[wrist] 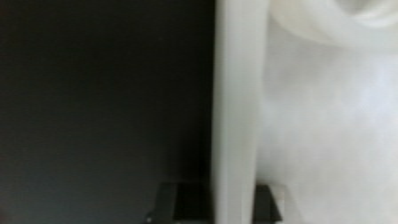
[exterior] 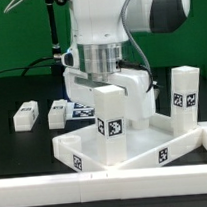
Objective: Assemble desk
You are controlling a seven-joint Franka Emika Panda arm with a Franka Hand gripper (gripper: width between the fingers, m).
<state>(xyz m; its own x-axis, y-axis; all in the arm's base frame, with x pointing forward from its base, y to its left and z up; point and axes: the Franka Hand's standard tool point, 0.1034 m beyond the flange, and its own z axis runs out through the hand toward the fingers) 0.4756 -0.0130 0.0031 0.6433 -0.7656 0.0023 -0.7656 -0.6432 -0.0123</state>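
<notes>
Two loose legs [exterior: 25, 115] [exterior: 59, 113] lie left on the table [exterior: 20, 87]; the jaws clamp the tabletop rim; a third leg [exterior: 110, 113] stands upright inside it, while a fourth leg [exterior: 183, 89] stands right.

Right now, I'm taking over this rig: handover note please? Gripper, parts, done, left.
Gripper: shut on the tabletop rim; one leg upright inside it, seated or not, cannot tell.
Right leg: upright at the exterior view's right, seating unclear.
Outer loose leg and inner loose leg lie flat at the exterior view's left, off the tabletop.
Done: nothing confirmed.
Left: fit both loose legs, check the upright ones.
</notes>
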